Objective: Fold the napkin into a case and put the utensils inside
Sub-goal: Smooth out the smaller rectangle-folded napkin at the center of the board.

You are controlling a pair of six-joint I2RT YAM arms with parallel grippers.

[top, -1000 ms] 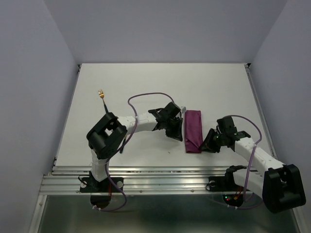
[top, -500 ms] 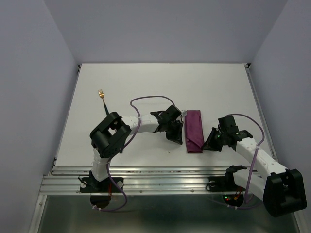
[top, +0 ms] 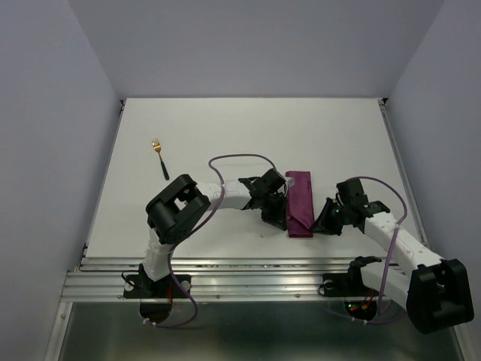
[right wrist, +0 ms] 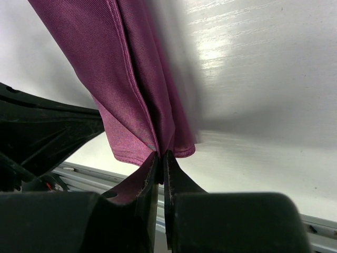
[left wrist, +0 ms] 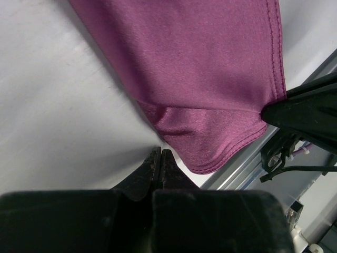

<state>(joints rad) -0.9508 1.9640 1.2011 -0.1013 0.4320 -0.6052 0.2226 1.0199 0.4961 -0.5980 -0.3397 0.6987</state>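
Note:
The napkin lies folded as a narrow plum-purple case (top: 299, 201) right of the table's middle, running near to far. My right gripper (top: 316, 225) is at its near right corner, shut on the cloth's layered edge (right wrist: 138, 79), with its fingertips (right wrist: 160, 154) pinching the hem. My left gripper (top: 282, 219) is shut and empty, on the table at the left edge of the case's near end (left wrist: 200, 68). The fork (top: 158, 154), black handle and gold head, lies alone at the far left. The knife shows in no view.
The metal rail (top: 248, 265) runs along the table's near edge, close in front of the case's near end. Grey walls close in the left, right and far sides. The right gripper's dark finger (left wrist: 308, 110) shows in the left wrist view.
My left gripper has slid nearer, up to the case's left edge. The left arm no longer overlaps the fork's handle. The right gripper has shut on the cloth.

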